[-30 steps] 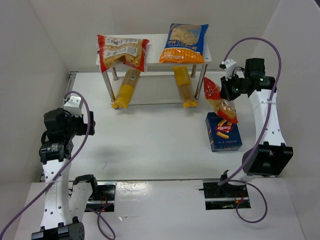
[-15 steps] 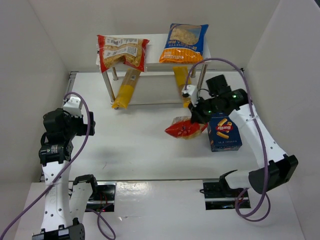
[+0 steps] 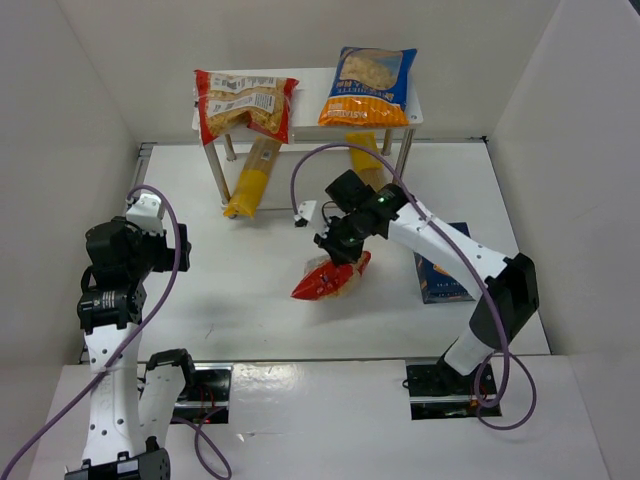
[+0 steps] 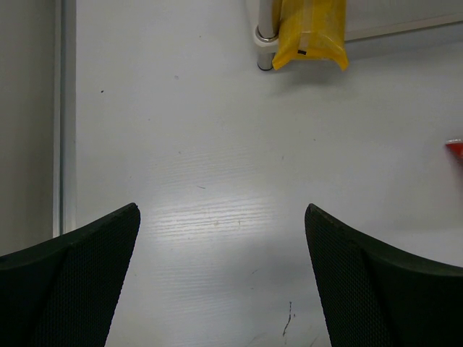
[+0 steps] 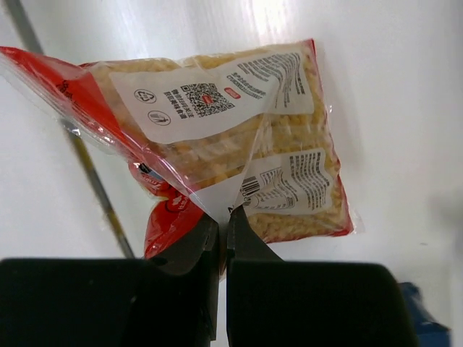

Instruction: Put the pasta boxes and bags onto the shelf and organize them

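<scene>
While its jaws pinch shut on the small red-edged bag (image 3: 328,279), the right gripper (image 3: 337,262) holds it over the table at centre frame, below the shelf (image 3: 305,112). A red bag (image 3: 245,103) and a blue-and-orange bag (image 3: 370,85) lie on top; yellow bags (image 3: 250,178) lean beneath. The dark-blue box (image 3: 437,281) lies right of centre. At left, the left gripper (image 4: 222,213) stands open.

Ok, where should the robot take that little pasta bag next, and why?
Probably lift it and carry it toward the shelf. The right gripper is shut on the small bag, low over the middle of the table, and the shelf top has a bare gap between the big red bag and the blue-and-orange bag.
</scene>
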Action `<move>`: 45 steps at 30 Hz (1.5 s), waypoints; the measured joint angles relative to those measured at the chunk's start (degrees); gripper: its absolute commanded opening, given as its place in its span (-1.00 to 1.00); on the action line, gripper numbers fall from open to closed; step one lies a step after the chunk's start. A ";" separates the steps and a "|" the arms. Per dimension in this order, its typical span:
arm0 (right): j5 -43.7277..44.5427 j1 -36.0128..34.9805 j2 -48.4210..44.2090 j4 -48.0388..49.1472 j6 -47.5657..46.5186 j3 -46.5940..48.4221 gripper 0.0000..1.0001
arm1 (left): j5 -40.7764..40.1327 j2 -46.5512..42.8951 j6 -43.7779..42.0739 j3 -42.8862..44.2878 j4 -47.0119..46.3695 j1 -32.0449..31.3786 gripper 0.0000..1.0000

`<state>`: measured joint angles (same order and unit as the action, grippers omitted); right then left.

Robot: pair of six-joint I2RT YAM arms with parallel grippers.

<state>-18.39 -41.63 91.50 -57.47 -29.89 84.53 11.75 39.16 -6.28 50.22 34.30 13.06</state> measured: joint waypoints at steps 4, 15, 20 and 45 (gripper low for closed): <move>4.22 -4.68 0.68 1.03 0.55 3.85 -1.00 | 0.00 0.00 0.00 0.00 0.00 0.00 1.00; 7.89 -11.85 5.68 5.31 1.95 7.19 -1.00 | 0.07 0.00 0.00 0.00 0.00 0.00 1.00; 11.93 -11.87 5.73 7.37 1.97 5.16 -1.00 | 0.07 0.09 0.00 0.00 0.00 0.00 1.00; 53.88 -18.34 4.33 32.33 -16.33 -5.16 -1.00 | 0.57 0.13 -1.11 0.00 0.00 0.55 1.00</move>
<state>35.48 -59.96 95.83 -25.15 -46.22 79.37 12.32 39.29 -7.40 50.22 34.30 13.61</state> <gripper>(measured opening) 0.054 1.000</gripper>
